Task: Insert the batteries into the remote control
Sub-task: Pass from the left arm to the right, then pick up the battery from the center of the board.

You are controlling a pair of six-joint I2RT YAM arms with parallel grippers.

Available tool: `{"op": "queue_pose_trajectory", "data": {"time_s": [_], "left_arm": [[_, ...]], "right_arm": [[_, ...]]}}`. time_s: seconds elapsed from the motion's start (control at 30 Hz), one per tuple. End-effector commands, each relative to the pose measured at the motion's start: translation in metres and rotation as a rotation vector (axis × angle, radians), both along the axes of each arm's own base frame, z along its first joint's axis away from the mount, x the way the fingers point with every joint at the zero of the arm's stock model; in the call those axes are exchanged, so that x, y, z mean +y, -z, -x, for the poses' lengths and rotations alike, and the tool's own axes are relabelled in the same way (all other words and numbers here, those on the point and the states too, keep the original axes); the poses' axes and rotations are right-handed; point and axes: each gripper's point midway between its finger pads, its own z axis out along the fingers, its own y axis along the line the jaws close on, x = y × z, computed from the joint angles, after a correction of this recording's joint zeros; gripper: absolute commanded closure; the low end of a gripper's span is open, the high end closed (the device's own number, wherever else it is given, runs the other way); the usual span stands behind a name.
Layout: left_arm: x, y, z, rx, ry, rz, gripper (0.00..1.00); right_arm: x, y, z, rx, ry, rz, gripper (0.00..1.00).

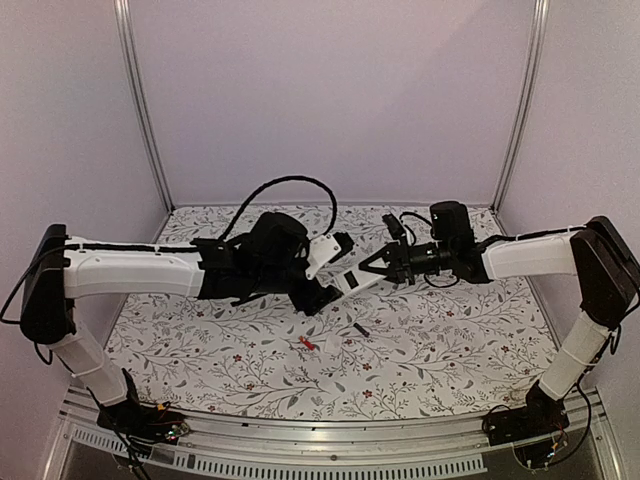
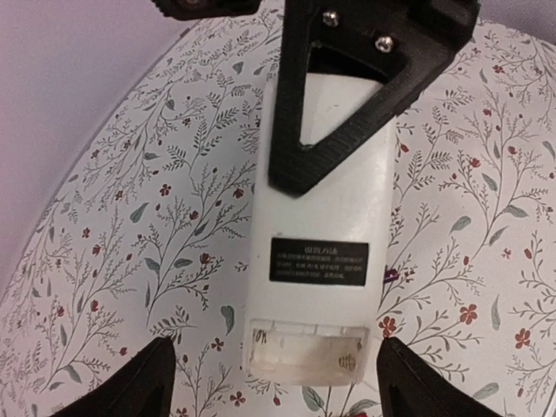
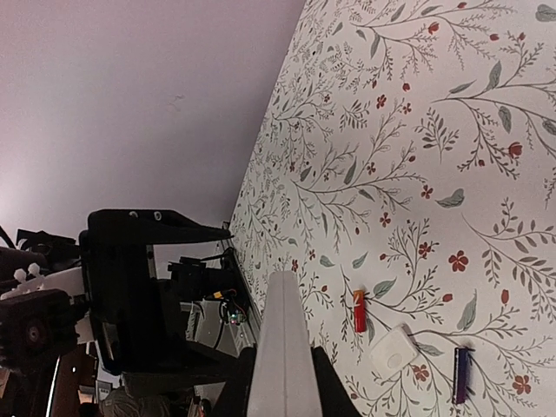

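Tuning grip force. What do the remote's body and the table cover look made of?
The remote's body: likely moulded plastic, white, smooth with a faint sheen. The thin walls at its open battery bay look translucent. The table cover: a printed floral sheet, matte, cloth or vinyl. No weave shows, so I cannot tell which.

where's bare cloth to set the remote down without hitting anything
Free: near-left cloth between the left arm and front rail; near-right cloth beyond the dark battery. Crowded: the centre, where the left pincer and right pincer meet at the remote control, and just before it, the red battery and white cover.
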Motion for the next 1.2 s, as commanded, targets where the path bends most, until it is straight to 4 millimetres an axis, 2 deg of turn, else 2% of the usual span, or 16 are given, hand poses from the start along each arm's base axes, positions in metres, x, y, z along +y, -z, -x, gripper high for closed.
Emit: {"op": "queue_pose_trajectory", "data": {"time_s": [0.0, 0.07, 0.17, 0.33, 0.43, 0.57, 0.67, 0.8, 0.9, 1.17], "left_arm": [[0.025, -0.021, 0.014, 0.045, -0.068, 0.069, 0.18], [0.033, -0.012, 0.028, 0.091, -0.027, 0.037, 0.18], [0.047, 0.011, 0.051, 0.170, 0.056, -0.074, 0.20], [0.067, 0.038, 0.069, 0.248, 0.146, -0.230, 0.25], [0.071, 0.045, 0.072, 0.262, 0.201, -0.271, 0.29], [0.064, 0.046, 0.072, 0.238, 0.283, -0.290, 0.32], [0.063, 0.057, 0.071, 0.226, 0.339, -0.348, 0.34], [0.068, 0.081, 0.068, 0.232, 0.398, -0.481, 0.47], [0.070, 0.095, 0.065, 0.254, 0.423, -0.554, 0.50], [0.065, 0.108, 0.062, 0.267, 0.512, -0.633, 0.57]], "right_arm": [[-0.024, 0.000, -0.009, -0.015, 0.057, 0.012, 1.00], [-0.033, 0.002, -0.012, -0.014, 0.066, 0.012, 1.00], [-0.043, 0.006, -0.011, -0.019, 0.066, 0.011, 1.00], [-0.054, 0.002, -0.004, -0.088, 0.063, 0.025, 1.00], [-0.059, 0.005, 0.000, -0.109, 0.062, 0.049, 1.00], [-0.065, 0.007, 0.005, -0.140, 0.064, 0.080, 1.00], [-0.069, 0.008, 0.006, -0.160, 0.076, 0.100, 1.00], [-0.073, 0.011, 0.007, -0.168, 0.087, 0.134, 1.00], [-0.078, 0.013, 0.008, -0.171, 0.095, 0.151, 1.00], [-0.086, 0.015, 0.006, -0.168, 0.111, 0.156, 1.00]]}}
